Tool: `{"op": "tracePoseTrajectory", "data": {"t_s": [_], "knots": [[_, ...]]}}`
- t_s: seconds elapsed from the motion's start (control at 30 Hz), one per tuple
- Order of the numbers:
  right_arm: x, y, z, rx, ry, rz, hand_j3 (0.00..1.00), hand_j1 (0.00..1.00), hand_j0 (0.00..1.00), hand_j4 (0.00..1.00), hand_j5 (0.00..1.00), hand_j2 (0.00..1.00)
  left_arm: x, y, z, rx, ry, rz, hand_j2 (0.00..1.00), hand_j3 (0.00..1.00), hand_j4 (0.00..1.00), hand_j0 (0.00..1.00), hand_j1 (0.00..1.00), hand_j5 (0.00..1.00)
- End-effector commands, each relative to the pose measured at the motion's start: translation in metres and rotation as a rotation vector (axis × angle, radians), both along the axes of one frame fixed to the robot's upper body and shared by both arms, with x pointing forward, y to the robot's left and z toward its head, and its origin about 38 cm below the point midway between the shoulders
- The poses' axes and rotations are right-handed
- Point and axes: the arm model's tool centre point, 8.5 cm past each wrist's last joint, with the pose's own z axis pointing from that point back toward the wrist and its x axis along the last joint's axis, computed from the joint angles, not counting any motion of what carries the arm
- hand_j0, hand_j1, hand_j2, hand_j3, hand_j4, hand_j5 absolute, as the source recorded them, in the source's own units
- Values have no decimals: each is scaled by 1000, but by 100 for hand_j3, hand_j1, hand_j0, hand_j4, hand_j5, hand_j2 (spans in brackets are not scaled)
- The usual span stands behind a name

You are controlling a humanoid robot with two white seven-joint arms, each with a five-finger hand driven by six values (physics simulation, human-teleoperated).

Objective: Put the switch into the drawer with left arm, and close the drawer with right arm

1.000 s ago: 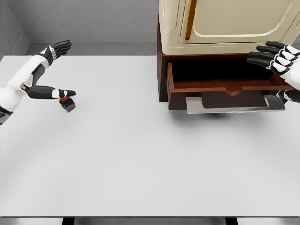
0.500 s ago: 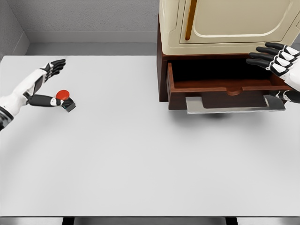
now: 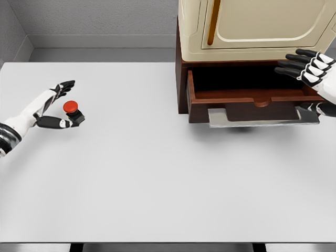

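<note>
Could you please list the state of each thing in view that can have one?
Switch: upright on the table, between the left hand's thumb and fingers, not lifted.
Drawer: open, looks empty.
Cabinet door: closed.
Left hand: open.
Right hand: open, above the drawer.

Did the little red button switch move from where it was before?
No. The black switch with the red button stayed at the same spot on the table, between the left hand's fingers.

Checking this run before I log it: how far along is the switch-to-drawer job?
Early. Nothing is done: the drawer is open and looks empty. In hand: the left hand is open around the switch on the table, no firm grasp visible. Left: grasp, place, then close with the right hand, open near the drawer.
</note>
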Motion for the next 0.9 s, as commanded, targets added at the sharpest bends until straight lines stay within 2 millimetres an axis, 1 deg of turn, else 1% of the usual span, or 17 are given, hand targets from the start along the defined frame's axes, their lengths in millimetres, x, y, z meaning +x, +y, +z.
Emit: {"op": "tracePoseTrajectory", "data": {"t_s": [0.0,0.17,0.23,0.27,0.3,0.57,0.67,0.87], "knots": [[0,0,1,5,0,1,100,100,100,100,100,100,3,-9,-8,16,2,-2,100,100,100,100,100,100],[0,0,1,5,0,1,100,100,100,100,100,100,5,-7,-11,19,10,7,100,100,100,100,100,100],[0,0,1,5,1,1,100,100,100,100,100,100,5,-13,-15,19,11,4,100,100,100,100,100,100],[0,0,1,7,0,1,100,100,100,100,100,100,6,-12,-14,27,8,7,100,100,100,100,100,100],[0,0,1,5,0,1,100,100,100,100,100,100,9,-16,-14,22,4,5,100,100,100,100,100,100],[0,0,1,5,1,1,100,100,100,100,100,100,9,-18,-16,37,6,2,100,100,100,100,100,100],[0,0,1,5,1,1,100,100,100,100,100,100,9,-18,-17,38,8,2,100,100,100,100,100,100],[0,0,1,5,1,1,100,100,100,100,100,100,8,-10,-26,41,35,22,100,100,100,100,100,100]]}}
